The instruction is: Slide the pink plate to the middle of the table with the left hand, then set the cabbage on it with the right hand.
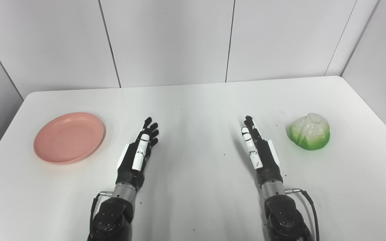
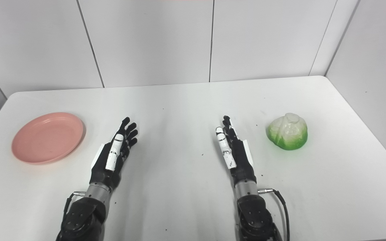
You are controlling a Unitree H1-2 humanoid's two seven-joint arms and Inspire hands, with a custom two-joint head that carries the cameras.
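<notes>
1. The plate (image 1: 69, 137) lies flat on the left side of the table (image 1: 193, 201), near the left edge and well apart from the middle. It is empty, and nothing touches it.

2. The cabbage (image 1: 309, 131) sits on the right side of the table, well apart from the plate, resting on the bare tabletop with its green base down and its pale top up.

3. The left hand (image 1: 139, 152) is between the plate and the table's middle, near the plate's right rim but clear of it. Its fingers are stretched out and released, pointing away from the robot, and they hold nothing.

4. The right hand (image 1: 258, 147) mirrors it on the other side, just left of the cabbage with a gap between them. Its fingers are likewise straight and released, with nothing in their grasp.

5. The middle of the table, between the two hands, has no plate on it; only a few dark specks show on the white surface.

6. Judging from this layout, neither step is done. The plate is not yet slid to the centre, and the cabbage is not yet lifted.

7. What is left is the whole task: the left hand must reach the plate and slide it rightward to the middle, and only then should the right hand take the cabbage and set it on the plate.
</notes>
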